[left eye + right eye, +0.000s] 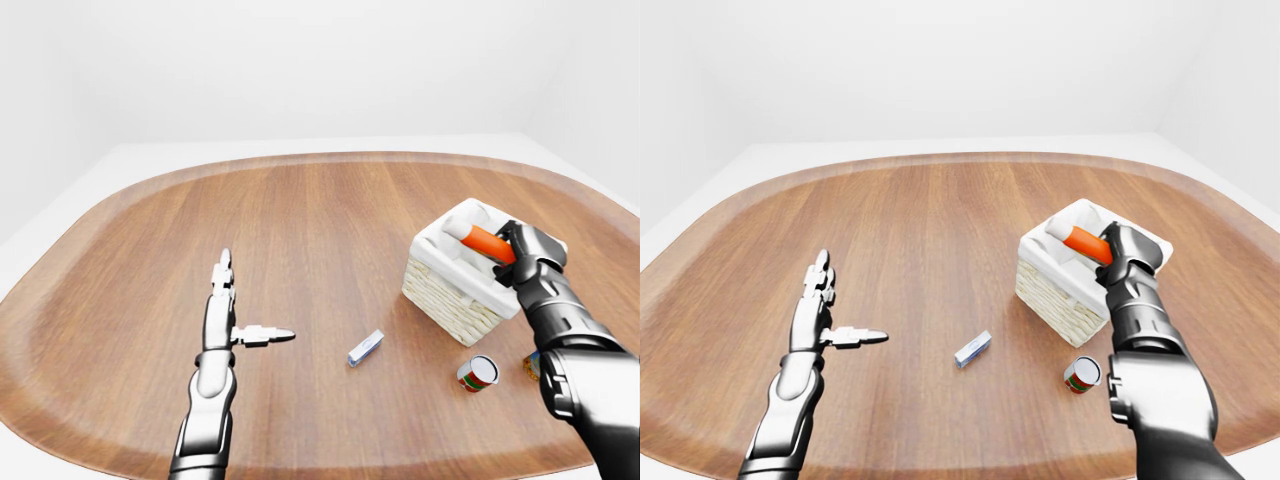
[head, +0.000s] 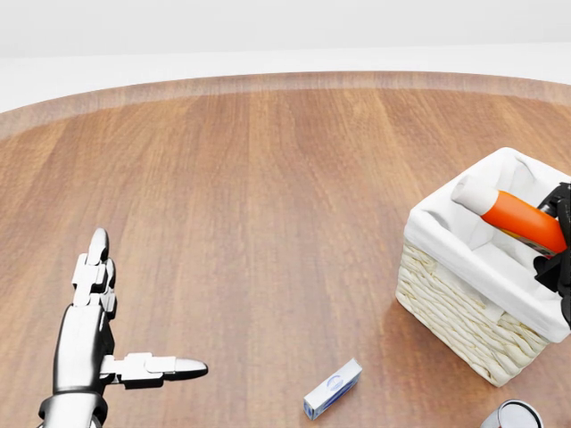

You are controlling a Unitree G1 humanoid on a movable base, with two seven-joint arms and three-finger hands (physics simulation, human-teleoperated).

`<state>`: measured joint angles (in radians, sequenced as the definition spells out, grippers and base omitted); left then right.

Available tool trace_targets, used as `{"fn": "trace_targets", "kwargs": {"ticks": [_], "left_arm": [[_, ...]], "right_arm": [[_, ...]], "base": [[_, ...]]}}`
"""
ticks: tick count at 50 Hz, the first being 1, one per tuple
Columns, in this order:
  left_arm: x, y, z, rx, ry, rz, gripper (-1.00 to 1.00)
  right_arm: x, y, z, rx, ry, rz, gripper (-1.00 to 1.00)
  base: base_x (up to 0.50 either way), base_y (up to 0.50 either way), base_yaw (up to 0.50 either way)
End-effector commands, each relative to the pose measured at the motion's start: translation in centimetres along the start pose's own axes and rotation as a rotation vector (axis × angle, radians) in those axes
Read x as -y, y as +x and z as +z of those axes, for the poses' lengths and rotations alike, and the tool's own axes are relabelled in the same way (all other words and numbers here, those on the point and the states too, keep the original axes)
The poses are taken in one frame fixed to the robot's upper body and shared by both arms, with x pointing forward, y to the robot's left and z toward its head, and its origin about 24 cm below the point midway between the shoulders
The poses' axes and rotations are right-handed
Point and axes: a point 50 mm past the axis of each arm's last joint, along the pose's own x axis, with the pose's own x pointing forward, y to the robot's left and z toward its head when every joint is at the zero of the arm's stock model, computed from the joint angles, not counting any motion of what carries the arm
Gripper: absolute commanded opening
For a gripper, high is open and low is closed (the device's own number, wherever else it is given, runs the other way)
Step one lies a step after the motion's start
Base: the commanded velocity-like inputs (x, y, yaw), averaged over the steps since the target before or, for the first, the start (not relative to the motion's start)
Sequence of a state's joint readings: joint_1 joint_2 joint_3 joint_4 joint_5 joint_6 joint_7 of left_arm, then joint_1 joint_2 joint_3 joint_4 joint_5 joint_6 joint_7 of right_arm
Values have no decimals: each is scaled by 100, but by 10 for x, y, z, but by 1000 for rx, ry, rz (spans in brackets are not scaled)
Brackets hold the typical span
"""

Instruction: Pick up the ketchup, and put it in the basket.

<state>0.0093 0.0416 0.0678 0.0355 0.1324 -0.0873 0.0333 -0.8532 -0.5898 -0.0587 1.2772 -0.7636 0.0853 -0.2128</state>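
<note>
The ketchup (image 2: pixel 520 220), an orange bottle with a white cap, lies tilted over the white-lined wicker basket (image 2: pixel 451 308) at the right of the head view, cap toward the left. My right hand (image 2: pixel 555 241) is shut on its lower end at the view's right edge; the bottle's base is hidden behind the fingers. Whether the bottle touches the liner cannot be told. My left hand (image 2: pixel 125 330) is open and empty at the lower left, fingers spread just above the table.
A small blue-and-white box (image 2: pixel 332 389) lies on the wooden table below and left of the basket. A red-and-green can (image 1: pixel 478 373) stands below the basket, with another small object (image 1: pixel 531 366) partly hidden behind my right forearm.
</note>
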Motion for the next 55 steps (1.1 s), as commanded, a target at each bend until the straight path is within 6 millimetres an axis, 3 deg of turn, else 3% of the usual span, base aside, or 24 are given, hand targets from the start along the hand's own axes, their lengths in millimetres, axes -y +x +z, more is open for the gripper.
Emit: {"fn": "trace_targets", "kwargs": {"ticks": [1,13,14,15,16,41,47,52,55], "left_arm": [[1,-1,-1,-4,3,-4,100],[2,-1,-1,-3,4,-8,100],[2,-1,-1,-4,4,-8,100],[2,-1,-1,-4,4,-8,100],[2,-1,-1,-4,4,-9,100],[5,-2,-3,-12,13,-21,100],[6,-3,-2,-10,14,-24,100],[6,-4,0,-1,12,-28,100],[6,-4,0,-1,12,-28,100]], "right_arm": [[4,1,2,2,3,-34,-100],[4,1,4,5,5,-42,-100],[4,1,3,4,-1,-46,-80],[4,1,3,7,1,-51,-15],[5,1,3,6,3,-52,100],[14,3,6,32,18,-81,100],[23,4,9,56,32,-99,100],[46,6,15,87,60,-134,100],[46,6,15,87,61,-134,100]], "base": [[0,0,0],[0,0,0],[0,0,0],[0,0,0],[0,0,0],[0,0,0],[0,0,0],[0,0,0],[0,0,0]]}}
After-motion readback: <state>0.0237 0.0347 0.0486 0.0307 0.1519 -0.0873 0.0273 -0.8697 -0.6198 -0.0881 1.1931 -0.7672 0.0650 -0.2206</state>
